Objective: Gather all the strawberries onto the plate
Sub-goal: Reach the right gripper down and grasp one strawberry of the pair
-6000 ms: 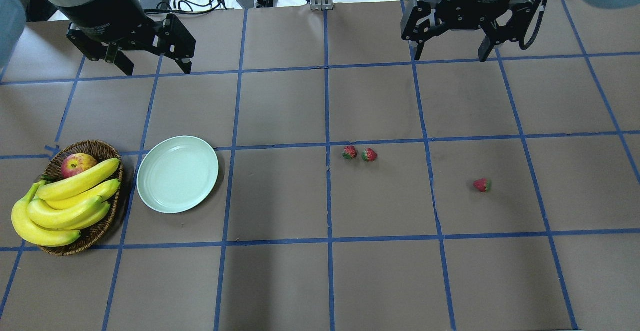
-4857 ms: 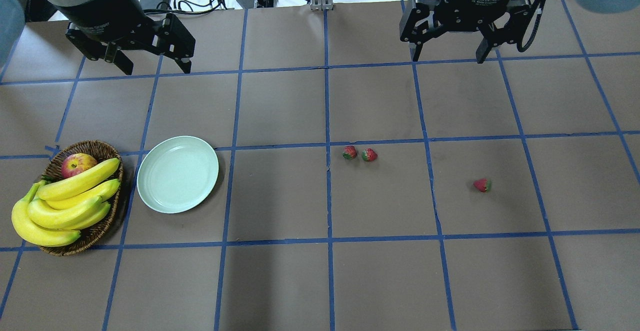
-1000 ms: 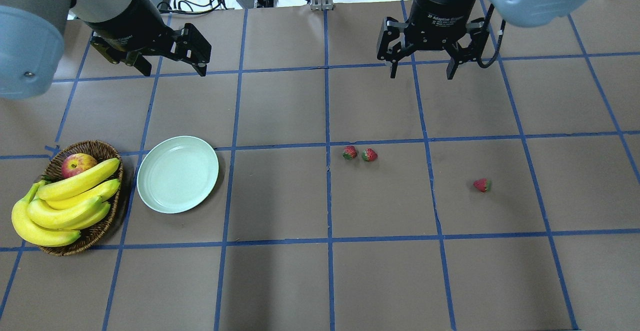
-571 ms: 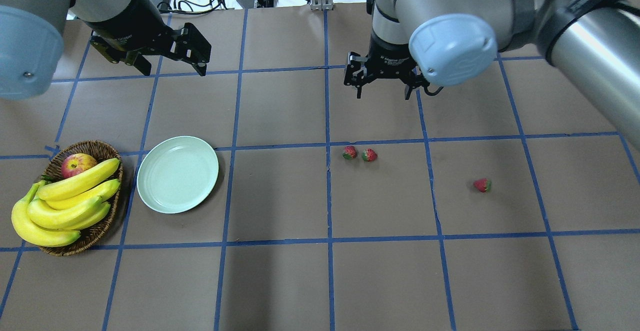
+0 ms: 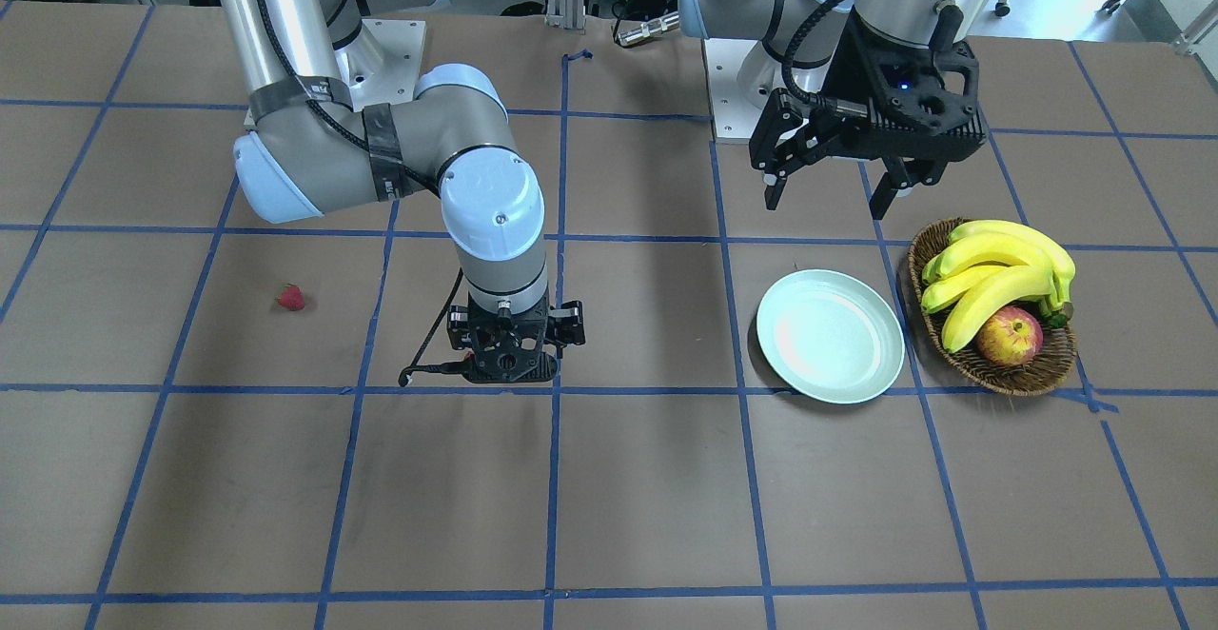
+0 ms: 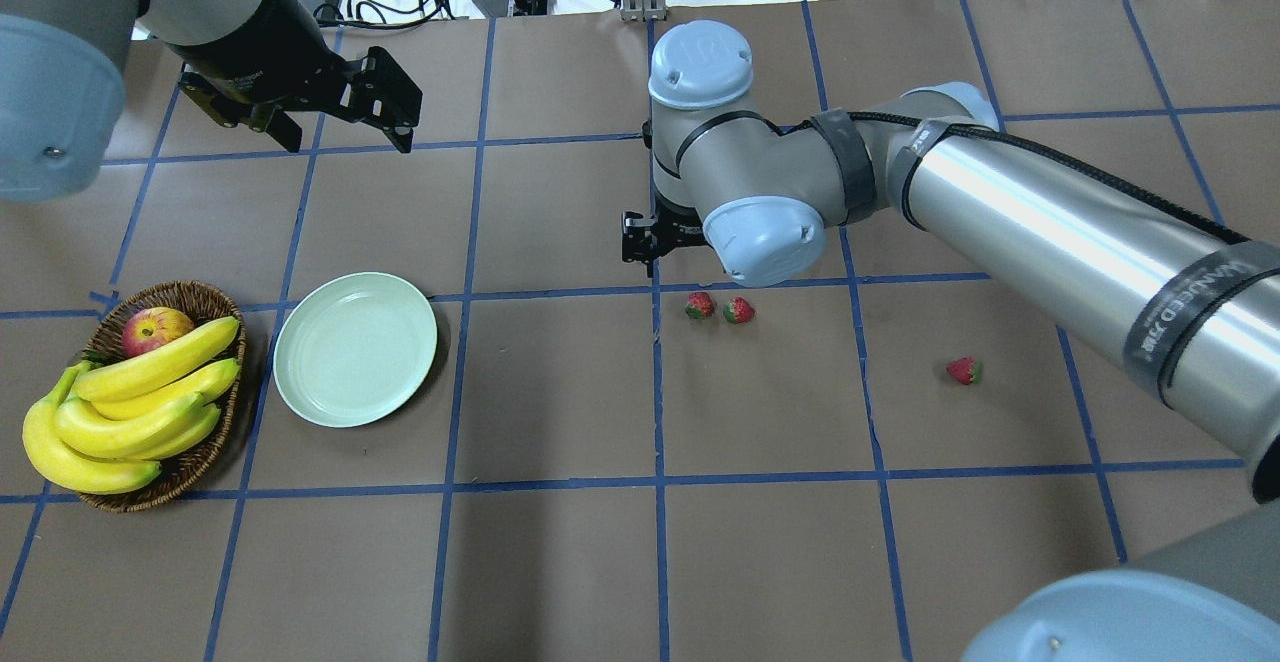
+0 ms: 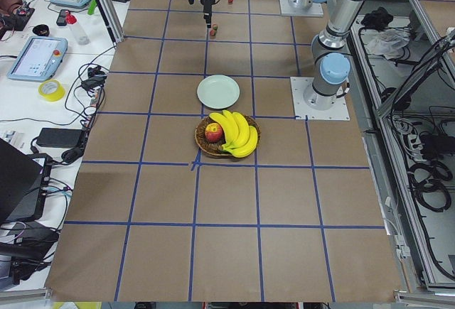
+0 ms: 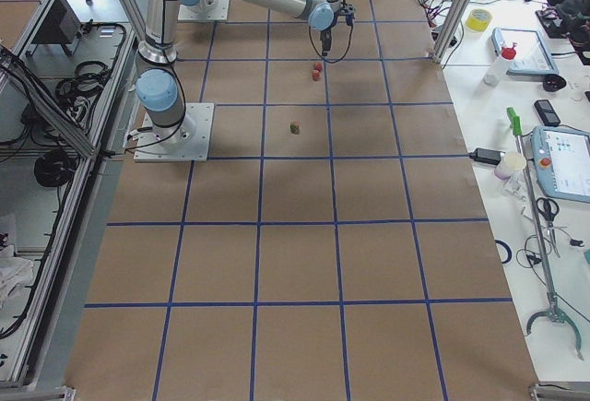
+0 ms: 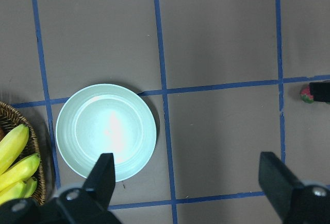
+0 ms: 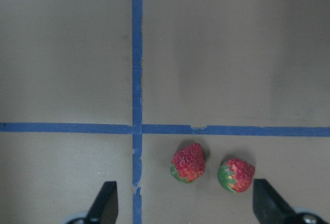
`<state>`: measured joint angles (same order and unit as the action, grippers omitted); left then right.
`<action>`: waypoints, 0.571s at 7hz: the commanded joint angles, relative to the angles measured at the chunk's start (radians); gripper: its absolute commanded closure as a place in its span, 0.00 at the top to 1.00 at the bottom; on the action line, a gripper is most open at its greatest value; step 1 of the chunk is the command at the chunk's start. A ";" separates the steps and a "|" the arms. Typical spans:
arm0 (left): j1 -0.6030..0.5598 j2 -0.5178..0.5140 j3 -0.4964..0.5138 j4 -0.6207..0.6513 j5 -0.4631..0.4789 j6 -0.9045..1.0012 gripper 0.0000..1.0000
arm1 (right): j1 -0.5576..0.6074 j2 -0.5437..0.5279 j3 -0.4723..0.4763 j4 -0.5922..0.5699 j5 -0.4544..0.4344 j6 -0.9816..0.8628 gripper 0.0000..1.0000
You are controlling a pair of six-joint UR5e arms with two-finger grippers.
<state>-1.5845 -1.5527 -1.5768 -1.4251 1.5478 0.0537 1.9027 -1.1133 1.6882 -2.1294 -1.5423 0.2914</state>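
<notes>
**Over two strawberries (image 10: 188, 162), the right gripper (image 10: 185, 202) stands open**

We see three small red strawberries with green leafy caps lying on the brown paper-covered table (image 6: 560, 392), which is marked into squares by blue tape lines (image 6: 560, 290). Two of them sit side by side near the table's middle, just past a crossing of the tape. The third strawberry (image 6: 964, 371) lies alone, well apart toward the robot's right.

The black two-finger right gripper points straight down above the pair. In its wrist view its fingers are spread wide with both berries between them, and neither finger touches a berry.

The round, glossy, pale mint-green plate (image 6: 355, 349) rests on the robot's left side, well apart from all three berries. Just beside it stands a brown woven wicker basket (image 6: 200, 290) that holds a bunch of yellow bananas (image 6: 150, 372) and a red-yellow apple (image 6: 155, 329).

The left gripper (image 6: 347, 142) hangs above the table on the robot's side of the plate, its fingers wide apart and holding nothing.
</notes>
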 commanded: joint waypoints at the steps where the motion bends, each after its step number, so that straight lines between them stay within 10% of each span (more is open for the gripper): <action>1: 0.000 0.000 0.000 0.000 0.002 0.000 1.00 | 0.006 0.052 0.051 -0.093 0.002 -0.008 0.91; 4: 0.000 0.000 0.000 0.000 0.003 0.003 1.00 | 0.004 0.061 0.067 -0.090 0.024 0.029 0.50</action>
<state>-1.5841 -1.5524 -1.5769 -1.4251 1.5496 0.0552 1.9075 -1.0573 1.7502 -2.2194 -1.5325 0.3113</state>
